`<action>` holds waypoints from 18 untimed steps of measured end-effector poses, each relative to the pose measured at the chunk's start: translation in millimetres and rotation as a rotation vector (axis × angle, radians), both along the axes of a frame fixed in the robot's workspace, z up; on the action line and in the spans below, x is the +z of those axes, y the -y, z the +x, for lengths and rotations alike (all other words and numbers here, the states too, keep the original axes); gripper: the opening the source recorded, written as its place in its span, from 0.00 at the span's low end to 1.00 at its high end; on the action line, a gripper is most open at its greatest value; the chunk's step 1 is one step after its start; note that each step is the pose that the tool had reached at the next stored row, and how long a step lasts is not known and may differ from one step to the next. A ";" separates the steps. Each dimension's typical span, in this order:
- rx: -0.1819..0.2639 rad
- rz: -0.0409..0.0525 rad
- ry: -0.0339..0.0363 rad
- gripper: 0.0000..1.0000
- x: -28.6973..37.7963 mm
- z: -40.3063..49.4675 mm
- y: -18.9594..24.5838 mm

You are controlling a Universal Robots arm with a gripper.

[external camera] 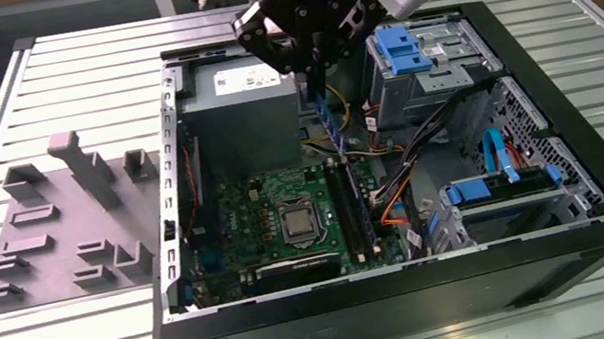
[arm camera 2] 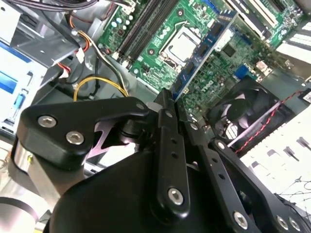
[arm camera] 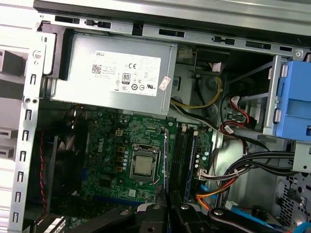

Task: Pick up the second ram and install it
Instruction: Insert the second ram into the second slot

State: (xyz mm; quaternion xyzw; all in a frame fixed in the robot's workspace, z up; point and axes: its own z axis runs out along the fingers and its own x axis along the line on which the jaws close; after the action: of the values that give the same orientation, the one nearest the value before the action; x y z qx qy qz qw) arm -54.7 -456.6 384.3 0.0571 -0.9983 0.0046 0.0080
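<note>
In the exterior view, an open black computer case [external camera: 599, 204] lies on a slatted metal surface [external camera: 79, 64], with a grey moulded fixture [external camera: 62, 221] beside it on the exterior view's left. The black pincer [external camera: 318, 76] hangs over the case, above the green motherboard [external camera: 249, 219]. From its tips the second ram [external camera: 326, 115], a thin blue-green stick, hangs down on edge, above the long black memory slots [external camera: 347, 208].

In the second wrist view, the pincer [arm camera 2: 170, 99] has its fingers [arm camera 2: 167, 145] pressed together on the near end of the second ram [arm camera 2: 201, 53], which stretches away from them over the motherboard [arm camera 2: 165, 29], crossing beside the processor socket [arm camera 2: 181, 44] and a black fan [arm camera 2: 243, 111].

In the first wrist view, the pincer tips [arm camera: 167, 213] sit at the frame's edge, near the memory slots [arm camera: 183, 155], with the grey power supply [arm camera: 116, 75] beyond the processor socket [arm camera: 144, 165].
</note>
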 end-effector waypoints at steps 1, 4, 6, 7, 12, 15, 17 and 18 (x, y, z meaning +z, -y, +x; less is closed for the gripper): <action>0.000 -0.0003 -0.0001 0.14 0.1 0.0 0.0; -0.002 -0.0003 -0.0001 0.14 0.0 0.0 0.0; -0.019 -0.0002 -0.0001 0.14 -0.7 0.1 -0.1; -0.032 -0.0004 -0.0001 0.14 -1.0 0.1 -0.2; -0.066 -0.0004 -0.0001 0.14 -4.9 2.9 -0.2; -0.071 -0.0004 -0.0001 0.14 -9.8 5.9 -0.2; -0.072 -0.0003 0.0005 0.14 -13.3 6.8 -0.2; -0.073 -0.0003 0.0015 0.14 -14.6 7.0 -0.2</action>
State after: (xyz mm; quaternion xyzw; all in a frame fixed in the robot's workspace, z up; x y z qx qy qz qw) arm -47.7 -456.4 369.7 0.0206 -0.9998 0.0045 0.0074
